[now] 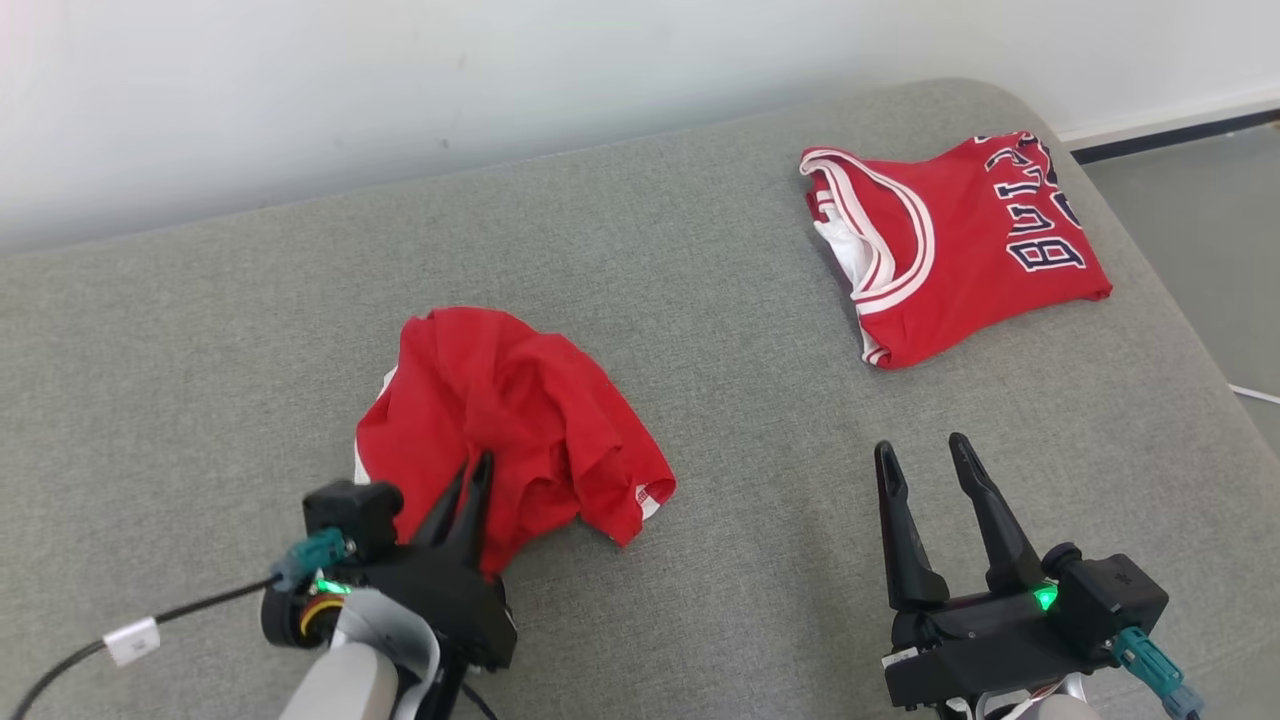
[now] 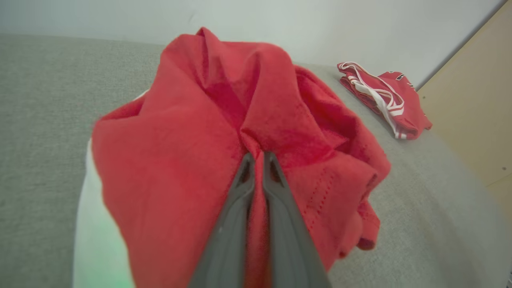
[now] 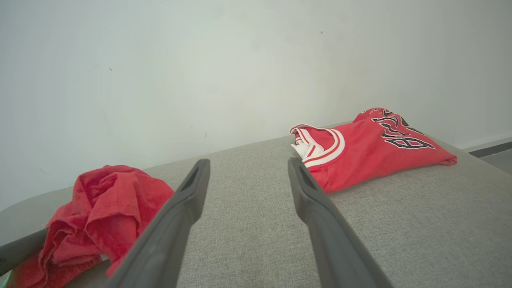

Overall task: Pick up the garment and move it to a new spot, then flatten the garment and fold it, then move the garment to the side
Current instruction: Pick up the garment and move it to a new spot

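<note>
A crumpled plain red garment (image 1: 510, 415) lies bunched on the grey cushioned surface, left of centre in the head view. My left gripper (image 1: 478, 470) is shut on a fold at its near edge. In the left wrist view the two dark fingers pinch the red cloth (image 2: 224, 132) at their tips (image 2: 257, 158). My right gripper (image 1: 925, 455) stands open over bare cushion at the lower right, nothing between its fingers. From the right wrist view the garment (image 3: 104, 208) sits at the lower left, beyond the open gripper (image 3: 247, 166).
A folded red basketball jersey (image 1: 950, 245) with white trim and dark lettering rests at the far right of the grey cushion (image 1: 700, 330); it also appears in the wrist views (image 2: 384, 98) (image 3: 368, 144). A white wall runs behind. The cushion's right edge drops to the floor (image 1: 1210, 220).
</note>
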{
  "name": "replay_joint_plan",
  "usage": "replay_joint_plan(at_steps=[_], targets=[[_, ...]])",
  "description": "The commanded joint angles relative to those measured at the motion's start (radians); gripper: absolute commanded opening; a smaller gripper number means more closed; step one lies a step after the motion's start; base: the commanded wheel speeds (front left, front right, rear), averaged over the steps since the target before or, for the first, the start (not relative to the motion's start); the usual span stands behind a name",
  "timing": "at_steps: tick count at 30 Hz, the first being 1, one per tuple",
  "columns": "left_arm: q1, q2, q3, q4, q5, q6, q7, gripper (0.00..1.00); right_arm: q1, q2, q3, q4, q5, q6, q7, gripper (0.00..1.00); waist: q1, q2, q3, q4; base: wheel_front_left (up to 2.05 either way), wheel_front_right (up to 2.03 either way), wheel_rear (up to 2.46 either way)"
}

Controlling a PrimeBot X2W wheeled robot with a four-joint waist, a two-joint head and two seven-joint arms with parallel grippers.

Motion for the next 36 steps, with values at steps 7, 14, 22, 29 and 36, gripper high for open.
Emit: replay_joint_plan(at_steps=[7, 14, 22, 29, 36], targets=[[-0.016, -0.021, -0.051, 0.110, 0.027, -0.025, -0.081, 1.00, 0.015, 0.002, 0.009, 0.009, -0.010, -0.002, -0.001, 1.00, 0.0000, 0.0001, -0.037, 0.027, 0.00, 0.00, 0.00], [-0.010, 0.002, -0.060, 0.037, 0.035, -0.026, -0.141, 1.00, 0.058, 0.002, -0.004, 0.008, -0.022, -0.002, -0.001, 1.00, 0.0000, 0.0001, -0.106, 0.071, 0.00, 0.00, 0.00], [0.086, 0.089, 0.008, -0.113, 0.054, 0.035, -0.192, 1.00, 0.091, 0.002, -0.042, -0.005, -0.034, -0.002, -0.001, 1.00, 0.0000, 0.0001, -0.160, 0.119, 0.00, 0.00, 0.00], [0.204, 0.128, 0.085, -0.197, 0.065, 0.081, -0.222, 1.00, 0.109, 0.002, -0.061, -0.016, -0.037, -0.002, -0.001, 1.00, 0.0000, 0.0001, -0.170, 0.142, 0.00, 0.00, 0.00], [0.382, 0.088, 0.218, -0.303, 0.110, 0.110, -0.224, 1.00, 0.124, 0.002, -0.082, -0.017, -0.028, -0.002, -0.001, 1.00, 0.0000, 0.0001, -0.174, 0.159, 0.00, 0.00, 0.00]])
